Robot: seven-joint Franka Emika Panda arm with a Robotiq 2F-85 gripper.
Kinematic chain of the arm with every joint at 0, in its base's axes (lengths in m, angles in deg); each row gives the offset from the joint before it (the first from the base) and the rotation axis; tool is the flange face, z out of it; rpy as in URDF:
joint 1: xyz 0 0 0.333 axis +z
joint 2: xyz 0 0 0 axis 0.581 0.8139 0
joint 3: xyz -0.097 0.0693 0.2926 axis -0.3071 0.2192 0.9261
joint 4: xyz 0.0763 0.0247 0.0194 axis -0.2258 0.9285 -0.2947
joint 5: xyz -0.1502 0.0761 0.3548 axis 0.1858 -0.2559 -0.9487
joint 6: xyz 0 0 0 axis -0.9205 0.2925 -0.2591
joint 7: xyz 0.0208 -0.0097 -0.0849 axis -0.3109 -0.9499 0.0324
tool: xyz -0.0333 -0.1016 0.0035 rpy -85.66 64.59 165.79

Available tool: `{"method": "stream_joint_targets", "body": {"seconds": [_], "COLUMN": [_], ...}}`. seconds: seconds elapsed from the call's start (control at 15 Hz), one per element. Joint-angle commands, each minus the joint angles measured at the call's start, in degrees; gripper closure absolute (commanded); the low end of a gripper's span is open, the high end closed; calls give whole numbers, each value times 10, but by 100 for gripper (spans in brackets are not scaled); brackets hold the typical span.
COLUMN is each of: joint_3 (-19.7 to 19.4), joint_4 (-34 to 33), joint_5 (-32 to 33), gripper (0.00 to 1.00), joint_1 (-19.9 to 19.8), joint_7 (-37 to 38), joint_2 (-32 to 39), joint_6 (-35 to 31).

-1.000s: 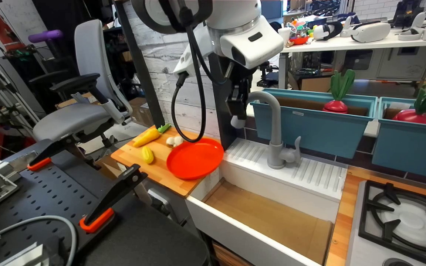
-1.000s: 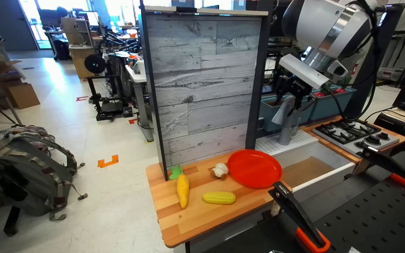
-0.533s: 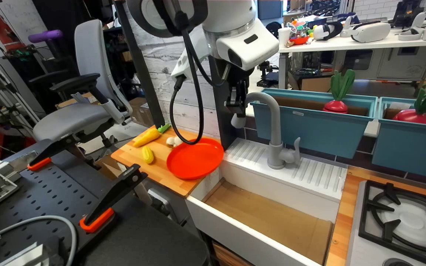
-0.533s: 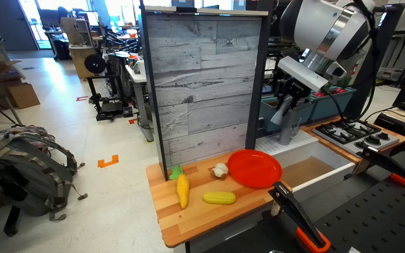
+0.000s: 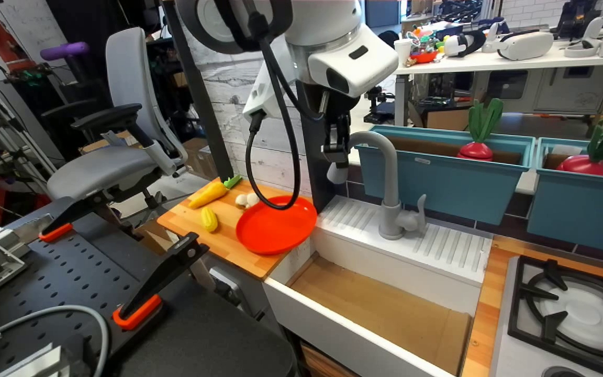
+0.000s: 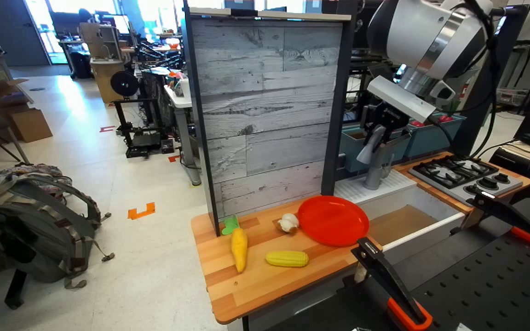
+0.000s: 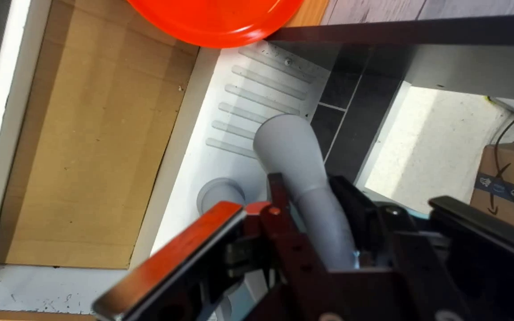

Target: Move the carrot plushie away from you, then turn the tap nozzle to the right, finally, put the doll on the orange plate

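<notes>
Q. Where is the tap [image 5: 391, 183], and how does your hand [image 7: 308, 181] meet it?

A. Behind the sink [image 5: 322, 330], its base upright on a grooved white ledge [image 5: 354, 215]. The grey spout [image 7: 299, 165] arches toward the side where the orange plate [image 6: 333, 220] lies, mouth downward. In the wrist view my fingers [image 7: 279, 223] flank the spout, one on either side, pinching it just behind the flared mouth.

Q. What lies farther out?

A. A blue planter [image 5: 437, 180] behind the tap; past the far end of the ledge, away from the plate, a stove [image 6: 467, 175].

Q. And on the plate's side?

A. In both exterior views, a wooden board [image 6: 256, 294] bears the plate. Just beside the plate sits a small white toy [image 6: 288, 222]. Farther off lie a corn cob [image 6: 286, 259] and, with its green leaves nearest the grey panel [image 6: 265, 110], the yellow carrot [image 6: 239, 250].
</notes>
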Motion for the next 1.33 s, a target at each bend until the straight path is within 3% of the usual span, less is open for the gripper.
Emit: {"method": "stream_joint_targets", "body": {"seconds": [0.0, 0.4, 0.8, 1.27], "joint_3": [-5, 6, 44, 58], "joint_4": [10, 13, 16, 36], "joint_5": [33, 97, 95, 85], "gripper": [92, 92, 92, 92], "joint_1": [-28, -68, -111, -143], "joint_7": [-68, -169, -238, -261], "joint_2": [-9, -20, -13, -22], "joint_6": [7, 25, 18, 6]}}
